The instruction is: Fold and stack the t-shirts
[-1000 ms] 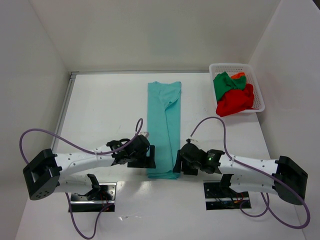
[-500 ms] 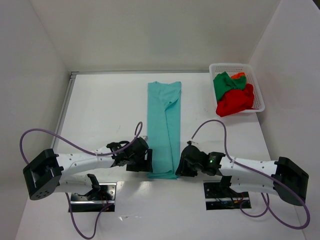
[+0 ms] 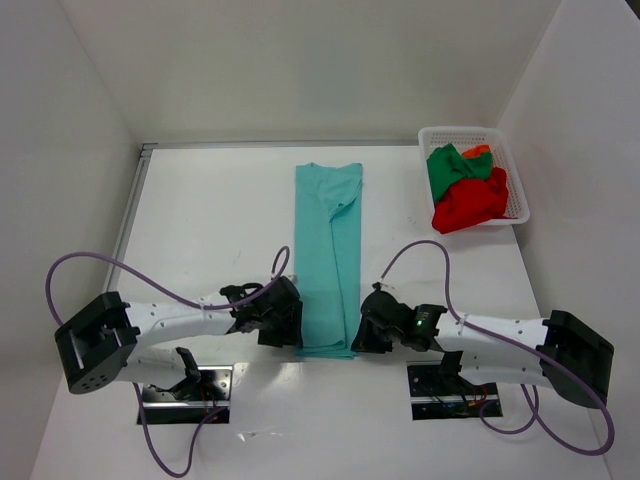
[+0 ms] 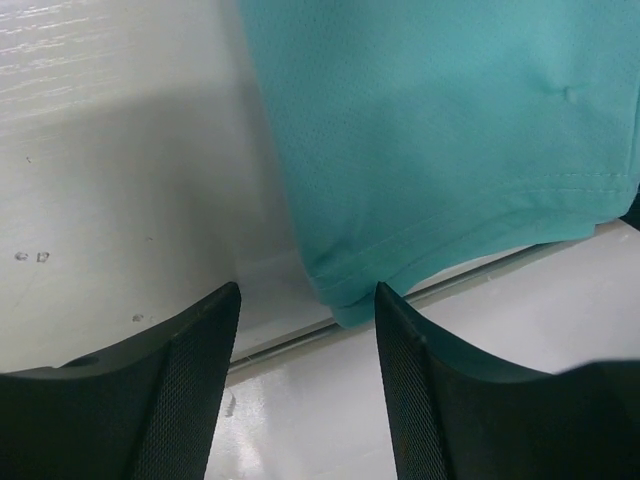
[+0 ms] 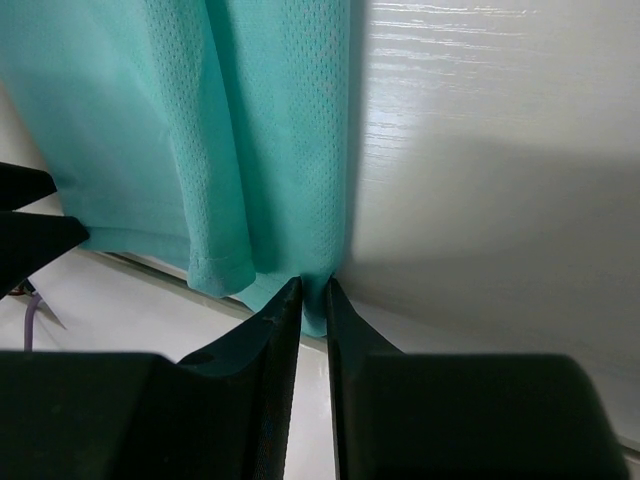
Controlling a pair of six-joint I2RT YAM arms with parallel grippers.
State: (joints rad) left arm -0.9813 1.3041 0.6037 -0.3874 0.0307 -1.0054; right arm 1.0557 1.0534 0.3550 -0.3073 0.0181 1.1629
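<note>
A teal t-shirt (image 3: 328, 250) lies flat on the white table, folded lengthwise into a long narrow strip with its hem toward the arms. My left gripper (image 3: 296, 334) is at the near left corner of the hem. In the left wrist view it (image 4: 307, 292) stands open, and the shirt's corner (image 4: 345, 300) lies between the fingertips, close to the right finger (image 4: 420, 390). My right gripper (image 3: 358, 338) is at the near right corner. In the right wrist view it (image 5: 312, 290) is shut on the hem of the teal shirt (image 5: 260, 130).
A white lattice basket (image 3: 458, 131) stands at the back right and holds a dark green shirt (image 3: 450, 168), a red one (image 3: 470, 203) and an orange one (image 3: 478, 152). White walls enclose the table. Purple cables loop off both arms.
Both grippers are still at the hem's near corners. The right jaws have closed on the cloth. The left jaws have narrowed but are still apart.
</note>
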